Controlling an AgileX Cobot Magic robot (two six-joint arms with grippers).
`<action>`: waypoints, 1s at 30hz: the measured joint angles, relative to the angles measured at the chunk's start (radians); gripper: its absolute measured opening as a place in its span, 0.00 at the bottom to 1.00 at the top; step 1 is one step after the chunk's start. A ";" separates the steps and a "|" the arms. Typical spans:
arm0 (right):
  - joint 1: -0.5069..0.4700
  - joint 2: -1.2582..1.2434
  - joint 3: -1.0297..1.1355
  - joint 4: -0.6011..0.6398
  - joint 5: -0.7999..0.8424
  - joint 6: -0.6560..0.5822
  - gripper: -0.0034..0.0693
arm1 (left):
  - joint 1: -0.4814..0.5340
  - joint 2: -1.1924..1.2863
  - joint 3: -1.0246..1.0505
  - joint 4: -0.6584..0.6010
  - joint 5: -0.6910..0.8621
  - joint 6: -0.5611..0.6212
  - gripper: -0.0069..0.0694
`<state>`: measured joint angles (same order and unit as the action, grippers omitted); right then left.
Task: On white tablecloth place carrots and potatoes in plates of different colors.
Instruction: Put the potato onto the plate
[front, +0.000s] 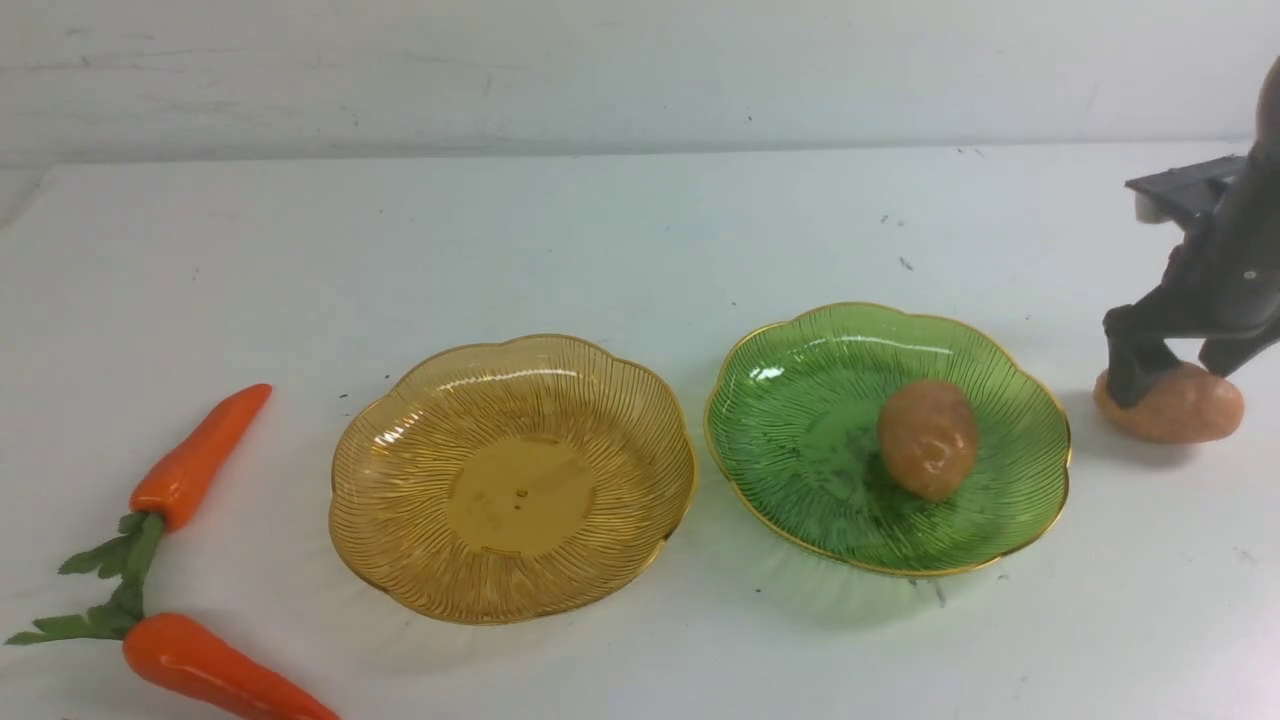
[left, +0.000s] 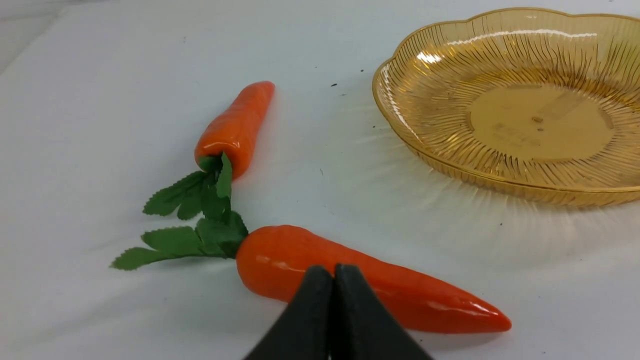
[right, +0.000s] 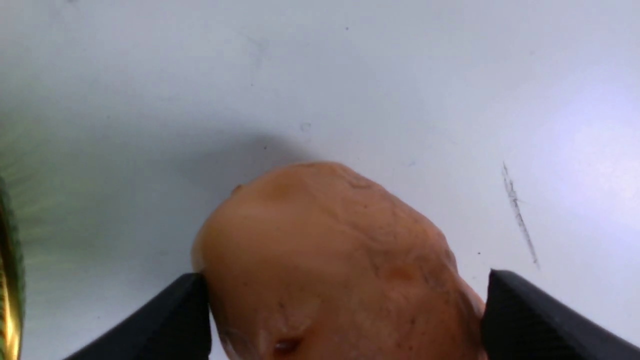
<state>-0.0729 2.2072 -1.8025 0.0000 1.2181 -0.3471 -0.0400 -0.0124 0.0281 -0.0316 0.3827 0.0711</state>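
Observation:
On the white tablecloth (front: 600, 230) stand an amber plate (front: 420, 480), holding nothing, and a green plate (front: 790, 400) to its right with one potato (front: 928, 437) in it. My right gripper (front: 1176, 378) is down over the second potato (front: 1180, 412), which rests on the cloth right of the green plate. In the right wrist view the fingers stand at either side of this potato, but the gripper (right: 344, 287) is still open. Two carrots (front: 200, 455) (front: 215, 675) lie left of the amber plate. My left gripper (left: 332, 272) is shut and empty just above the nearer carrot (left: 425, 300); the other carrot (left: 235, 130) lies beyond.
The amber plate (left: 450, 165) sits just beyond the carrots in the left wrist view. The green plate's rim (right: 7, 280) shows at the edge of the right wrist view. A pale wall rises behind the table's far edge (front: 640, 150).

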 joint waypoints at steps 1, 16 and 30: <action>0.000 0.000 0.000 0.000 0.000 0.006 0.99 | 0.000 0.000 0.000 0.000 0.000 0.000 0.07; 0.005 -0.005 -0.002 -0.046 0.000 0.219 0.86 | 0.000 0.000 0.000 0.000 0.000 0.000 0.07; 0.059 -0.248 0.011 0.304 0.017 0.336 0.82 | 0.000 0.000 0.000 0.000 0.000 0.000 0.07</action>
<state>-0.0143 1.9591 -1.7916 0.3040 1.2352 -0.0107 -0.0400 -0.0124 0.0281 -0.0316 0.3827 0.0711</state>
